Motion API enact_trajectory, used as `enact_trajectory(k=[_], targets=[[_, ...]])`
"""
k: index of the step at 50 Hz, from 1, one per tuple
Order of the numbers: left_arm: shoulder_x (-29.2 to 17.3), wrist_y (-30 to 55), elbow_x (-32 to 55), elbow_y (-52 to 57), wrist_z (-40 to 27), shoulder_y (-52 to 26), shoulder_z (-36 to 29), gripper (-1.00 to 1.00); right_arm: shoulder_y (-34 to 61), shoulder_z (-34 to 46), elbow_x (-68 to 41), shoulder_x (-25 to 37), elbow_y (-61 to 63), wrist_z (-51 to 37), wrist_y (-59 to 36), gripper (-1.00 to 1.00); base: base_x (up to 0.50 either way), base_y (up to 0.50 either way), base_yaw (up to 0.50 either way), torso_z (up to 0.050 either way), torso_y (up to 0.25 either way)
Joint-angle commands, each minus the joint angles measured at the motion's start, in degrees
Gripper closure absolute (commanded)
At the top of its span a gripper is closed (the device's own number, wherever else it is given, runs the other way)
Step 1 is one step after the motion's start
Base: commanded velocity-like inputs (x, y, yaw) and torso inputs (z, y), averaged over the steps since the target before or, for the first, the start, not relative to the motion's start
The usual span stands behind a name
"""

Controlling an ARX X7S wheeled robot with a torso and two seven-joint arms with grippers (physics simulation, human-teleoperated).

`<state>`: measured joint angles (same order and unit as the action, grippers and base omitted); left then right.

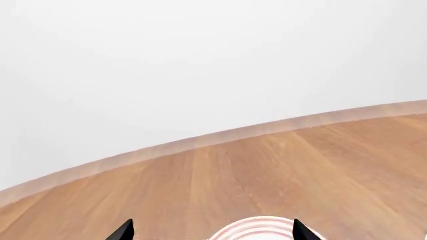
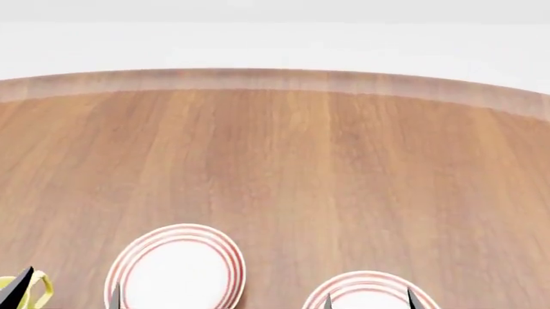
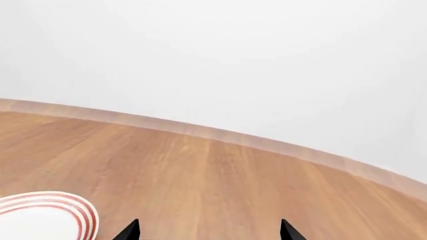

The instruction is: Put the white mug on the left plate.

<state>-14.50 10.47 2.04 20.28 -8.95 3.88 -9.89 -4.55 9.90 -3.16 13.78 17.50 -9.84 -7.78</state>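
Round-edged wooden table (image 2: 284, 167), warm brown grain running front to back, paler band along far rim. Behind it only plain white backdrop, no wall detail visible.

Head view: small round white plate w/ thin red concentric rings (image 2: 179, 265) lying flat near front edge of table, left of centre = left plate. Round, so no long axis & no facing to tell; top face up. Nothing on it. Second identical red-ringed plate (image 2: 368, 291) to its right, clearly apart, cut off by bottom of frame, also flat.

Bit of yellow loop handle (image 2: 33, 288) at far lower left corner, just beside left plate's side but apart from it; only part of that mug's rim & body in frame. Tall all-white mug not in any view, so position & handle direction can't be told.

Left gripper (image 1: 212, 231): only two dark fingertips showing in left wrist view, spread wide, nothing between except rim of a red-ringed plate (image 1: 261, 229) lying on the wood beyond. Released.

Right gripper (image 3: 209, 231): two dark tips likewise spread in right wrist view, bare wood between, released. Red-ringed plate (image 3: 47, 216) off to one side, not between tips.
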Motion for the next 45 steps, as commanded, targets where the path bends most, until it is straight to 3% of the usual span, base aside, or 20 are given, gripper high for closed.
enact_trajectory(k=[1,10,21,25,28,37,38,40,41,45], targets=[[0.0,-0.6,-0.2,-1.4,-0.2,-0.6,-0.9,-1.00,0.0,0.9,0.3,0.4,-0.2,-0.1,0.3,-1.00,0.00,0.00,0.00,0.000,0.000],[-2.1,-0.7,1.8,1.0,2.8,0.6,-1.7,-1.00,-0.2,0.8,-0.7,0.2,-1.6,-0.2,2.3,-1.00,0.00,0.00,0.00,0.000,0.000],[-9.9,-4.9,3.8,5.3,8.0,7.6,0.2,-1.00,-0.3,0.7,-1.8,0.1,-5.3,0.0,5.7,-1.00,0.00,0.00,0.00,0.000,0.000],[-12.8,-11.1,7.0,6.1,10.2,13.1,3.0,-1.00,-0.7,0.3,-2.3,0.3,-5.1,-0.3,5.9,-1.00,0.00,0.00,0.00,0.000,0.000],[-12.6,-19.1,7.4,0.7,11.9,14.9,3.1,-1.00,-0.5,0.3,-2.4,0.3,-5.3,-0.3,6.0,-1.00,0.00,0.00,0.00,0.000,0.000],[-15.3,-28.1,10.8,0.6,15.1,22.9,5.5,-1.00,-0.7,0.6,-2.2,0.6,-4.8,-0.8,5.7,-1.00,0.00,0.00,0.00,0.000,0.000],[-16.4,-34.9,13.1,0.0,17.6,28.3,6.9,-1.00,-0.7,0.7,-2.3,0.5,-5.1,-0.8,5.8,-1.00,0.00,0.00,0.00,0.000,0.000],[-16.7,-36.5,13.6,-0.7,18.4,29.2,6.9,-1.00,-0.7,0.8,-2.3,0.5,-5.1,-0.8,5.6,-1.00,0.00,0.00,0.00,0.000,0.000],[-16.2,-45.1,13.5,-3.2,20.2,34.7,8.2,-1.00,-1.4,0.5,-2.7,0.5,-6.0,-0.7,7.2,-1.00,0.00,0.00,0.00,0.000,0.000],[-16.4,-45.5,14.4,-3.7,20.6,34.7,8.1,-1.00,-1.2,0.7,-2.8,0.4,-7.1,-0.7,7.9,-1.00,0.00,0.00,0.00,0.000,0.000]])
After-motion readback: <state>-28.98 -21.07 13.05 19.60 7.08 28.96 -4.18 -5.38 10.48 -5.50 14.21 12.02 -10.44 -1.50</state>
